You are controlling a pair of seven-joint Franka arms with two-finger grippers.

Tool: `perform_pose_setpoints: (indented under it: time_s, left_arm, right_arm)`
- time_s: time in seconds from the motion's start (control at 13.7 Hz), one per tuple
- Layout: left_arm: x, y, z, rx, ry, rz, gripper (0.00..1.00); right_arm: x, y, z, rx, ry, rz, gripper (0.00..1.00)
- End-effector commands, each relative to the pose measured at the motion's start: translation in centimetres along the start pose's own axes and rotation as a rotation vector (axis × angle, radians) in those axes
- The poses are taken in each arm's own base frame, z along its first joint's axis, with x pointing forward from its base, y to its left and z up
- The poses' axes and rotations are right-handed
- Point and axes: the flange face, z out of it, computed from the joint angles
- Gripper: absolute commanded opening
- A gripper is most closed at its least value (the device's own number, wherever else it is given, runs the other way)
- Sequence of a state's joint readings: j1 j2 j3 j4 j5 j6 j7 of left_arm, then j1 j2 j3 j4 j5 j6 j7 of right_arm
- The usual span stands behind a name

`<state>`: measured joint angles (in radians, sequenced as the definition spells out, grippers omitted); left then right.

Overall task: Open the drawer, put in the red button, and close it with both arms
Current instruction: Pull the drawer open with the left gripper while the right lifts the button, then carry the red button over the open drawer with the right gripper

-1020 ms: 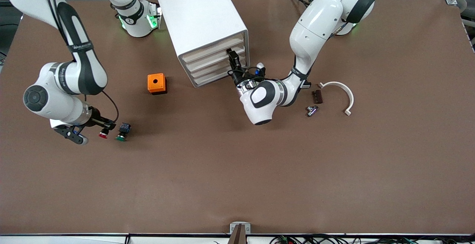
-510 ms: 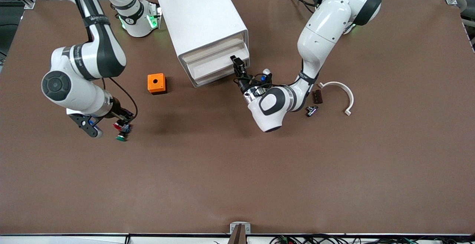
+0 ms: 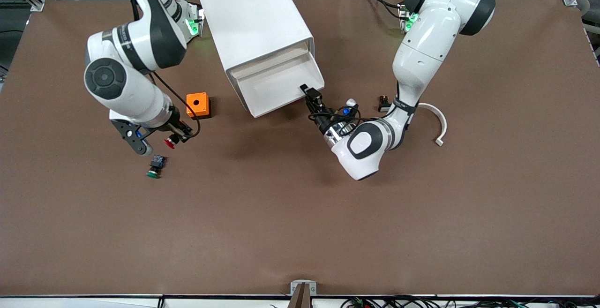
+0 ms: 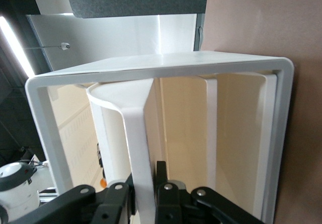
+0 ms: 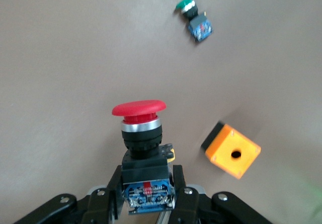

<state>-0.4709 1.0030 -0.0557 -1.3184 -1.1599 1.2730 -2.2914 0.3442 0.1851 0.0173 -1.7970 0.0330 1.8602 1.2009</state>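
A robotics lab: two Franka arms (image 3: pixel 422 59) bolted at a brown table (image 3: pixel 300 228).

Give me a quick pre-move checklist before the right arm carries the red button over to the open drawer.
1. Red button gripped in the right hand: ok, fingers clamp its black and blue body, red cap clear of them.
2. Button lifted off the table: ok, it hangs above the brown surface.
3. Drawer pulled out: ok, the white tray shows open from above.
4. Left hand on the drawer front: ok, fingers pinch the front's lip.
5. Tray free for the drop: ok, nothing shows inside it.
6. Path past the orange box: cannot tell, it sits between the right hand and the cabinet.
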Motion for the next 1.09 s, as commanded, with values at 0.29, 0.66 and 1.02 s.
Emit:
perform_pose_setpoints:
  time_s: [0.29,0.66,1.02]
  left_arm:
    - [0.6,-1.0,-3.1,0.007,-0.042,-0.010,0.16]
    - [0.8,-0.9,-3.4,-0.003,-0.035,-0.007,1.00]
    - [1.3,-1.9,-6.6,-0.029,-0.074,0.073,1.00]
  right_arm:
    - [-9.8,-2.6,-1.7,0.059,-0.040,0.130,0.00]
    - [-19.5,-4.0,0.2,0.076,-0.044,0.132,0.00]
    - [-25.0,-4.1,3.5,0.109,-0.036,0.076,0.00]
